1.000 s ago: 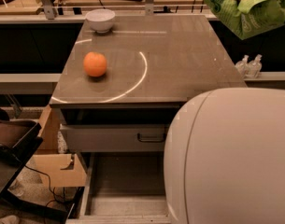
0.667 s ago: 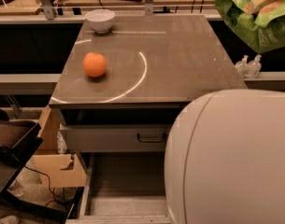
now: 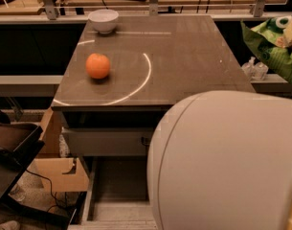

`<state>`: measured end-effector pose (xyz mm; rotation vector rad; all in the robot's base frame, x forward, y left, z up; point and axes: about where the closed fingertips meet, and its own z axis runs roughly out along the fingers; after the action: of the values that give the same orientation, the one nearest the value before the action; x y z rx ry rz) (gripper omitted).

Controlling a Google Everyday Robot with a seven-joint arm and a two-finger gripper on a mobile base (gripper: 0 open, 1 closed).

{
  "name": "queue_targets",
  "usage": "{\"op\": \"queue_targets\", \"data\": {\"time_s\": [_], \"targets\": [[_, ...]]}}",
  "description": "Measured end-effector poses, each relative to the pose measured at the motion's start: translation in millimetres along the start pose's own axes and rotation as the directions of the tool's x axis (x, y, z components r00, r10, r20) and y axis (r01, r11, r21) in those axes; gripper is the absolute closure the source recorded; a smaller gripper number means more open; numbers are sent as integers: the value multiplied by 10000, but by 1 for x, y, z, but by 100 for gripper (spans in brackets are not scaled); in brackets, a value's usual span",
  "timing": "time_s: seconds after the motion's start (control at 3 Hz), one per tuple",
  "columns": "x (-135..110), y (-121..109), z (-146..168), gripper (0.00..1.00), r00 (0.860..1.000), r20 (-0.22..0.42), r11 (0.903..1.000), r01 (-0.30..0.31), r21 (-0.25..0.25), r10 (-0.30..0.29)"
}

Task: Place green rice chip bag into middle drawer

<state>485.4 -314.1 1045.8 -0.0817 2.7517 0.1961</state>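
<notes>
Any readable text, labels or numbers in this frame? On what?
Nothing can be read.
Bag: white logo, too blurred to read.
Bowl, orange, table, open drawer: no text.
Gripper: not in view.

The green rice chip bag [image 3: 272, 49] is cut off by the right edge; only its left portion shows, and its logo is partly out of frame. The gripper is not visible; it lies either past the right edge or behind the bag, which of the two cannot be told. The robot's white housing [image 3: 227, 162] hides the right part of the middle drawer [image 3: 117, 183], and the bottom edge cuts off the drawer's near end. The housing also covers most of the handle on the drawer front [image 3: 105, 142].
</notes>
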Motion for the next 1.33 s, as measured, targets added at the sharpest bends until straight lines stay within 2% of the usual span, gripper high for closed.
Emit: {"op": "queue_targets", "data": {"time_s": [1.33], "targets": [[1,1,1,100,10000,-35,10000,46,-14,-46]]}}
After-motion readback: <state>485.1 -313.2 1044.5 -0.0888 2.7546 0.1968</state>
